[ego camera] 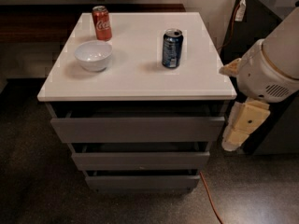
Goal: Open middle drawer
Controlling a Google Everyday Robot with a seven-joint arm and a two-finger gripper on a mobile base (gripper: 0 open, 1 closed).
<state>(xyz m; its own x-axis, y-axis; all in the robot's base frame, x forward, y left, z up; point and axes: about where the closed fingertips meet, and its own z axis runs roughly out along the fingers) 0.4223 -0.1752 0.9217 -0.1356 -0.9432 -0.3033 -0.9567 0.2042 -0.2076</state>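
A small cabinet with a white top [135, 83] holds three grey handleless drawers. The middle drawer [140, 160] is the slim panel under the taller top drawer [138, 129] and above the lowest drawer [142, 182]. A dark gap shows above each front. My gripper [239, 130] hangs pointing down at the right, just beside the cabinet's right side, higher than the white top. It touches nothing that I can see. The white arm [273, 64] reaches in from the upper right.
On the top stand a red cola can [101, 23], a white bowl [93, 55] and a dark blue can [172, 48]. A dark cabinet [271, 13] stands at the right behind the arm. An orange cable [210, 199] runs on the dark floor.
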